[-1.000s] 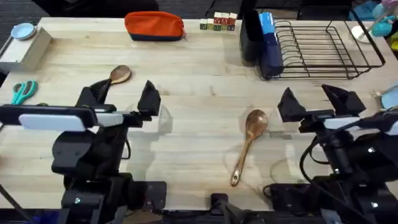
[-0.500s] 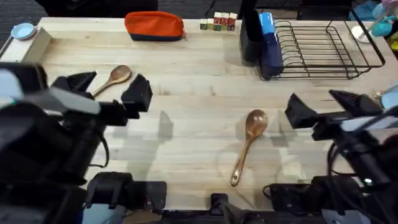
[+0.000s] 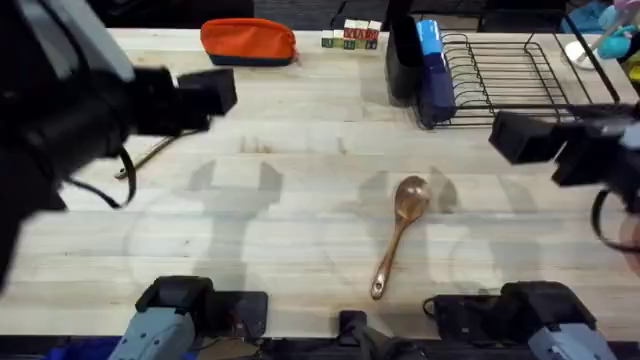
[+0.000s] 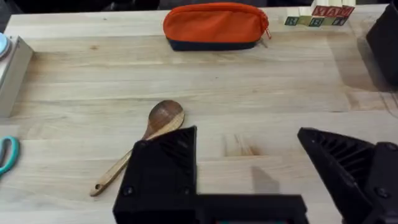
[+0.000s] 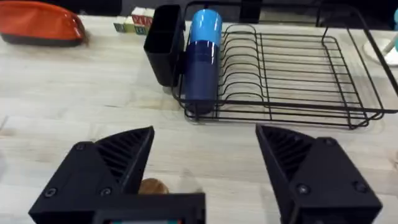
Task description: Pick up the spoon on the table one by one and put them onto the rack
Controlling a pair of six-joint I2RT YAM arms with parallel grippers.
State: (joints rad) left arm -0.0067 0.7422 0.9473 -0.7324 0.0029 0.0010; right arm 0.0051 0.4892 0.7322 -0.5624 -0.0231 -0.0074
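Your surface [image 3: 300, 240] still carries both spoons; the arms have risen, jaws wide and empty, left gripper [image 4: 249, 168] clear of the far spoon [image 4: 140, 149].

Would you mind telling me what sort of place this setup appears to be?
Probably a robot lab workbench staged as a kitchen task, not a real kitchen: a bare wooden table holds a black wire rack and loose spoons, alongside unrelated props like an orange pouch and letter blocks.

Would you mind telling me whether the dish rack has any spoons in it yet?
Empty. The rack shows bare wire dividers, and both wooden spoons lie flat on the table.
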